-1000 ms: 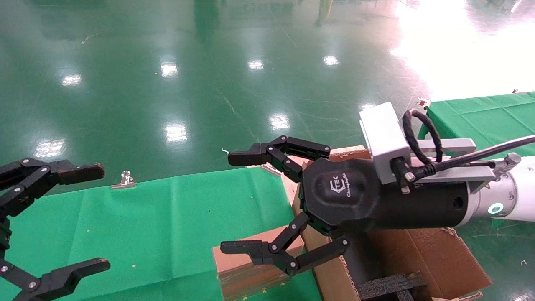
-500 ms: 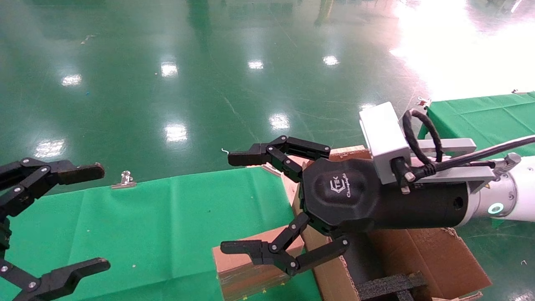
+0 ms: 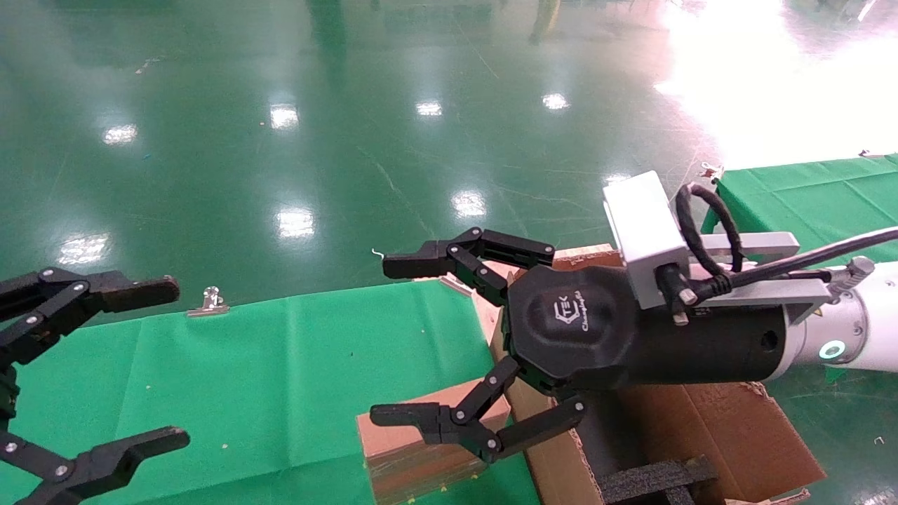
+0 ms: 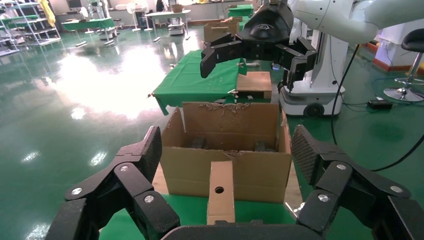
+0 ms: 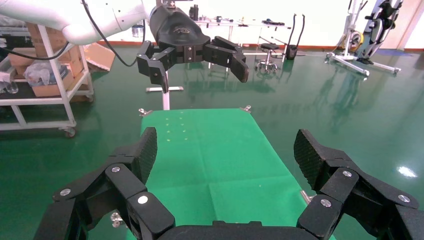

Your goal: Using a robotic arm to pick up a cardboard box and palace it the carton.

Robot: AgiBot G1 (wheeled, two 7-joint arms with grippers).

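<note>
— Where is the cardboard box (image 3: pixel 421 449) now?

— It stands on the green table cover (image 3: pixel 266 372), at the near right part of it, just beside the carton (image 3: pixel 708 428). In the left wrist view the cardboard box (image 4: pixel 220 192) shows its narrow side with the round hole, and it is in front of the carton wall (image 4: pixel 227 165). If the two touch, I cannot tell.

— And the carton?

— It is open on top, with ragged flap edges. A black foam spacer (image 3: pixel 652 480) lies inside it near the front.

— Which gripper is near the box?

— The right gripper (image 3: pixel 410 340), on the white robotic arm (image 3: pixel 859 330). It hangs above the box and the carton edge with its fingers spread wide, and it grasps nothing. Its lower finger (image 3: pixel 421 415) is seen in front of the top of the box, but contact I cannot confirm.

— And the left one?

— The left gripper (image 3: pixel 133 365) is at the left side, over the green cover, well apart from the box. Its fingers are also spread wide and hold nothing. A small metal clip (image 3: pixel 208 301) sits on the far edge of the cover.
</note>
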